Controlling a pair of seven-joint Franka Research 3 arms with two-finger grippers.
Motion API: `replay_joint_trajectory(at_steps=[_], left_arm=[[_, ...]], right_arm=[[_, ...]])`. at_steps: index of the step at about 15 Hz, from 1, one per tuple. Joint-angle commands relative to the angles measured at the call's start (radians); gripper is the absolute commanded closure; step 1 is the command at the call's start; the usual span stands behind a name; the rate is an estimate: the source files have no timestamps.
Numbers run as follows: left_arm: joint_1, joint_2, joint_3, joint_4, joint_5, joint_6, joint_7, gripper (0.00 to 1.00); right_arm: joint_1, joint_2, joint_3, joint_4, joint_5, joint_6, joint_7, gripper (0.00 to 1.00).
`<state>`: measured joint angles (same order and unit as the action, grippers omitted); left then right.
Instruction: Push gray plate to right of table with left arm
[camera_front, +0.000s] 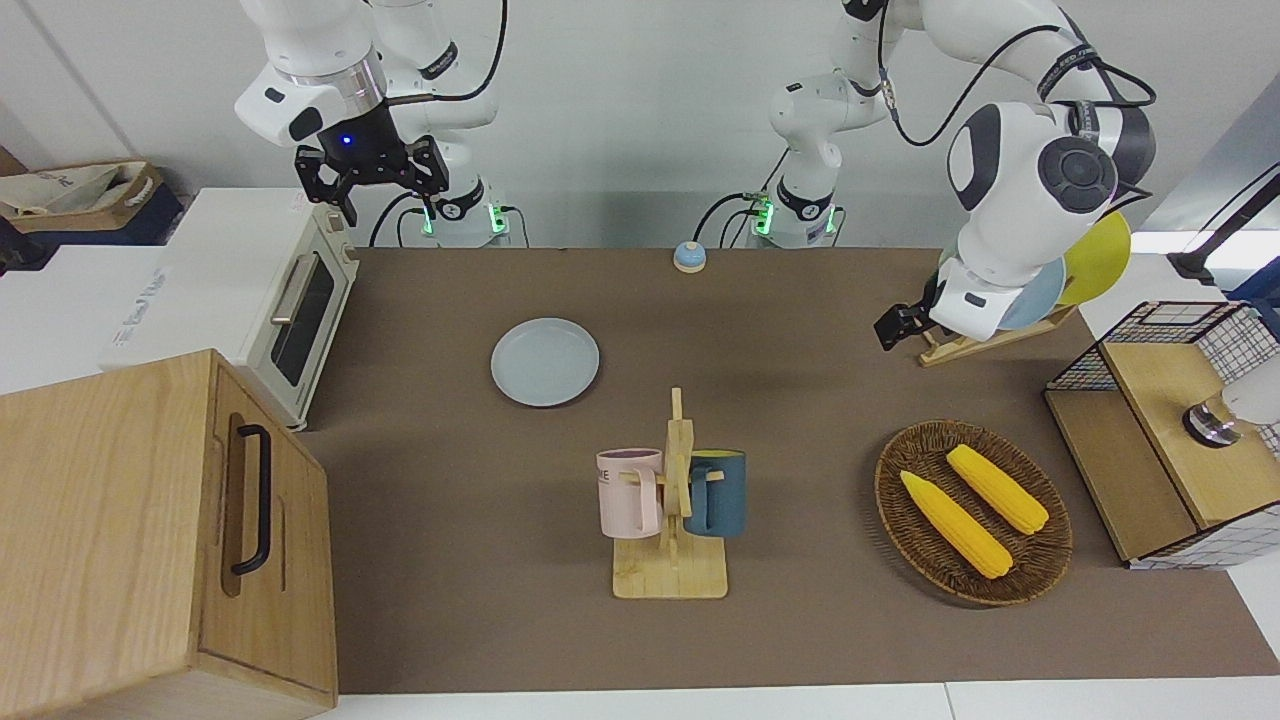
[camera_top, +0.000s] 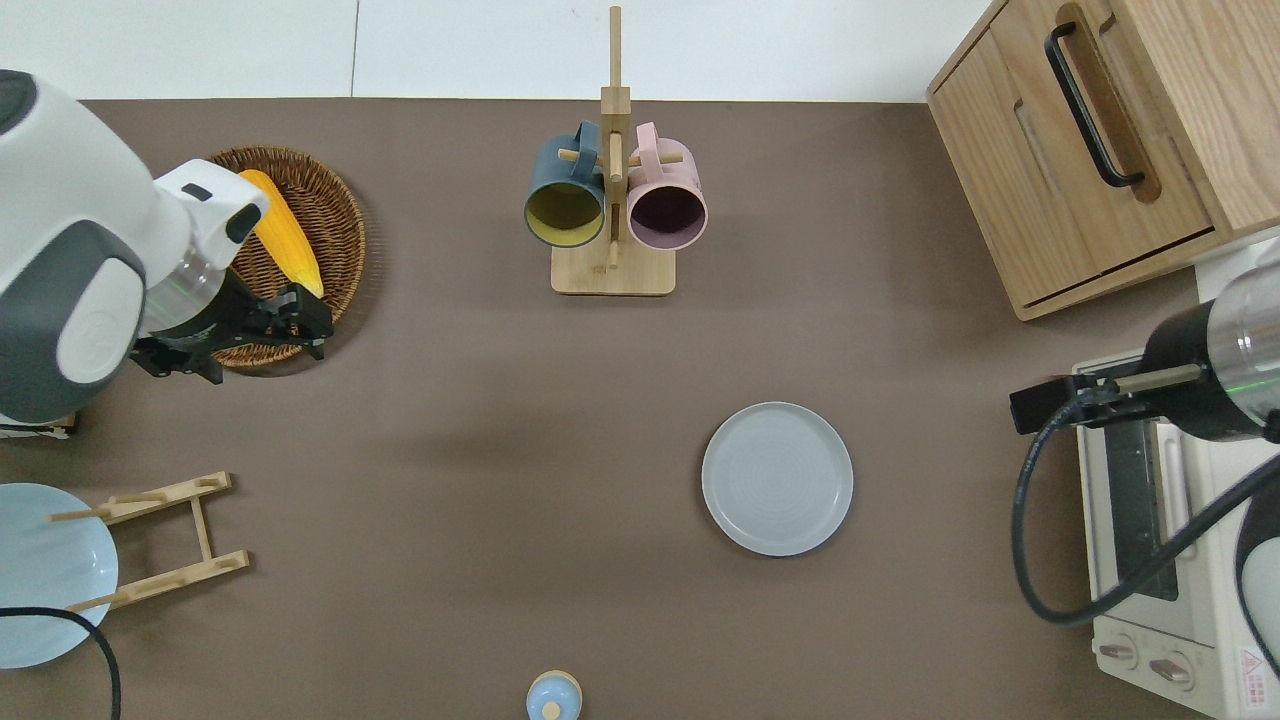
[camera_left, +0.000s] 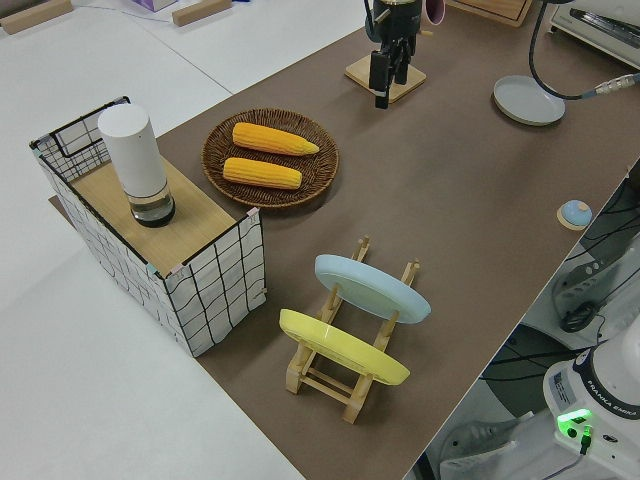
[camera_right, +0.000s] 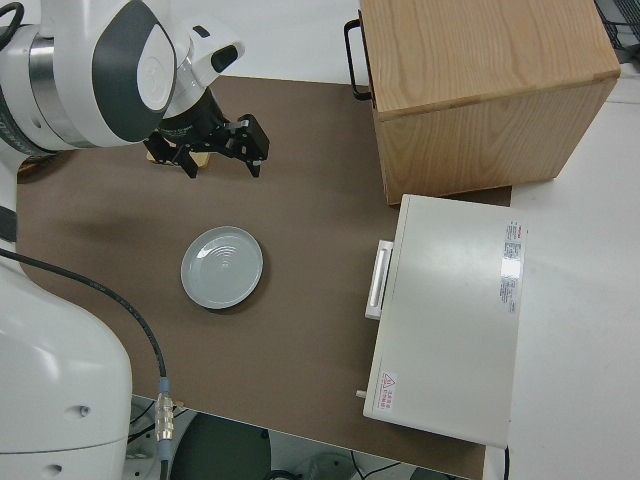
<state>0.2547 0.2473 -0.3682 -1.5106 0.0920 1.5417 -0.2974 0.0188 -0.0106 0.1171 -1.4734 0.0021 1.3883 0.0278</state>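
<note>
Partly hidden — sky-blue plate (camera_front: 1040, 290), left arm (camera_front: 1040, 170).

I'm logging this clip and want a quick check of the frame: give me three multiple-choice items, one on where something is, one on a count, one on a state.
1. Where does the gray plate lie?
A. On the bare table, toward the right arm's end
B. In the wicker basket
C. On the wooden plate rack

2. How many corn cobs are in the wicker basket?
A. One
B. Two
C. Three

3. What is the left gripper doing?
A. Pressing on the gray plate
B. Gripping a mug
C. Up in the air over the basket's edge, holding nothing

Answers: 1 A, the plate lies flat on the mat near the toaster oven. 2 B, the front view shows two. 3 C, overhead shows it clear of the plate.
</note>
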Motion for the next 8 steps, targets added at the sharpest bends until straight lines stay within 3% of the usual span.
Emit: replay_joint_trajectory(at_steps=[1, 3, 8], left_arm=[[0.047, -0.043, -0.011, -0.002, 0.011, -0.066, 0.082, 0.01], [0.048, -0.077, 0.0, -0.003, 0.008, -0.081, 0.098, 0.0], [-0.15, -0.158, 0.25, -0.02, -0.032, -0.15, 0.171, 0.0]], right_arm=[[-0.02, -0.006, 0.015, 0.004, 0.01, -0.012, 0.001, 0.017], [-0.02, -0.006, 0.013, 0.004, 0.01, -0.012, 0.0, 0.017], [-0.02, -0.006, 0.013, 0.004, 0.01, -0.012, 0.0, 0.017]])
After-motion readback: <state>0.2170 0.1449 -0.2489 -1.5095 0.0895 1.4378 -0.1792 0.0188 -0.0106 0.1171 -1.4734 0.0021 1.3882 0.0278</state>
